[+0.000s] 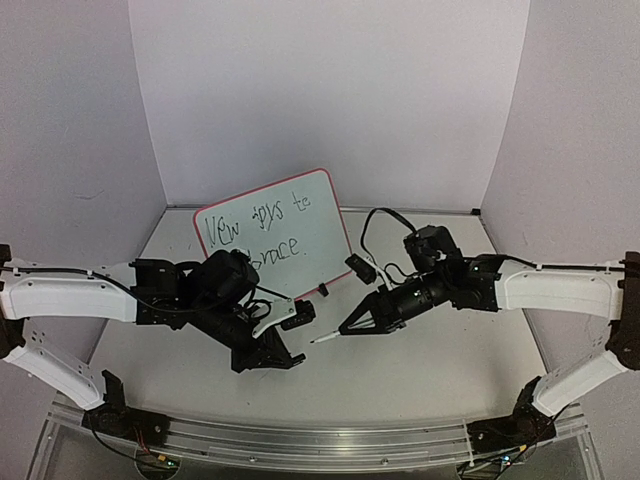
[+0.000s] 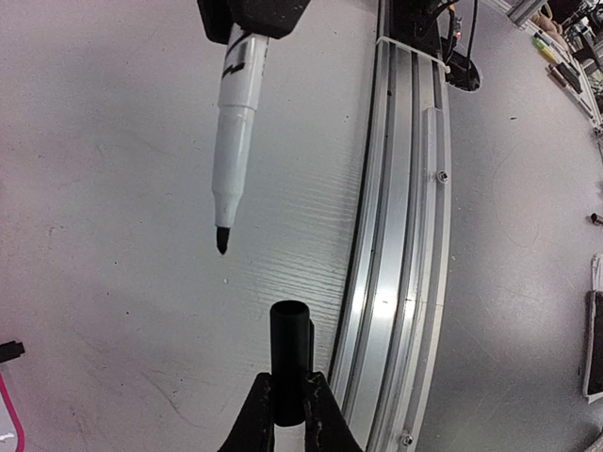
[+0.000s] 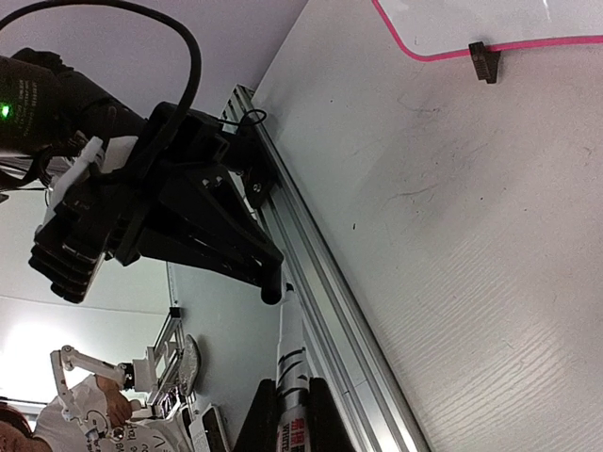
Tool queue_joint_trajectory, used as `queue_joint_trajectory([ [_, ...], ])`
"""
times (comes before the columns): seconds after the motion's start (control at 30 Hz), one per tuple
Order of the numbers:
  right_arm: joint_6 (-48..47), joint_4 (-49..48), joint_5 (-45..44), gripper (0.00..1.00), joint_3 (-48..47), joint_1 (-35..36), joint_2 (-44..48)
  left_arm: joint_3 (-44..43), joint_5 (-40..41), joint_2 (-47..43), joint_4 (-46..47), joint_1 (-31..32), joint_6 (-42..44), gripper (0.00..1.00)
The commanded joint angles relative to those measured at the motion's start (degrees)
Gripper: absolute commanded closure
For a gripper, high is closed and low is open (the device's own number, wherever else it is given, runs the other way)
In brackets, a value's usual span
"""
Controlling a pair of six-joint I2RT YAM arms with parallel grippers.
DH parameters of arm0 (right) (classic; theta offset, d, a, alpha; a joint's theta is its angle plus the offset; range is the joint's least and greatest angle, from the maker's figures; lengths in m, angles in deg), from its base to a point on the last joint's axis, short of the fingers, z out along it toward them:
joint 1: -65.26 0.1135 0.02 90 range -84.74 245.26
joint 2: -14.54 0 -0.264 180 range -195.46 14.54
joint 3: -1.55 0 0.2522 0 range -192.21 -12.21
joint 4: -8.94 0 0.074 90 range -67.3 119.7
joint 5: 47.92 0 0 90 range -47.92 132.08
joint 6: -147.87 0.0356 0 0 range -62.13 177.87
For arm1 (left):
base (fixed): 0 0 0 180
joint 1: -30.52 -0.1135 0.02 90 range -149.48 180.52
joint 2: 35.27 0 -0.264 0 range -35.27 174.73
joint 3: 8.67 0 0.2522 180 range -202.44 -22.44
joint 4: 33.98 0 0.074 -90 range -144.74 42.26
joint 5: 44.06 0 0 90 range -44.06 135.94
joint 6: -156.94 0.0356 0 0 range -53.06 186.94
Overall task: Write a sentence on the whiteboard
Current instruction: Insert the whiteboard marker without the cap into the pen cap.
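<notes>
Whiteboard (image 1: 272,232) stands at the back of the table (image 1: 430,370), long side across, writing facing forward.
Sentence (image 1: 255,228) reads "New joys to embrace"; left gripper (image 2: 290,395) pinches a black cap (image 2: 290,363), right gripper (image 3: 290,400) clamps a marker (image 2: 236,141).

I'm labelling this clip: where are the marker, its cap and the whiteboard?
marker (image 2: 232,146): left wrist view, on its white barrel.
cap (image 2: 290,348): left wrist view, on the black tube's side.
whiteboard (image 1: 325,250): top external view, on a bare white patch of its face.
</notes>
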Motion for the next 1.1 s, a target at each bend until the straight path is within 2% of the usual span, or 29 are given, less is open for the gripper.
queue_joint_trajectory([
  [0.0,0.0,-1.8,3.0,1.00,-2.6,1.1,-1.2,-1.8,-1.2,-0.3,0.3,-0.3,1.2,1.00],
  [1.07,-0.4,-2.4,6.0,1.00,-5.2,3.9,-6.0,-1.8,-2.3,-0.6,1.6,-0.3,-0.1,1.00],
])
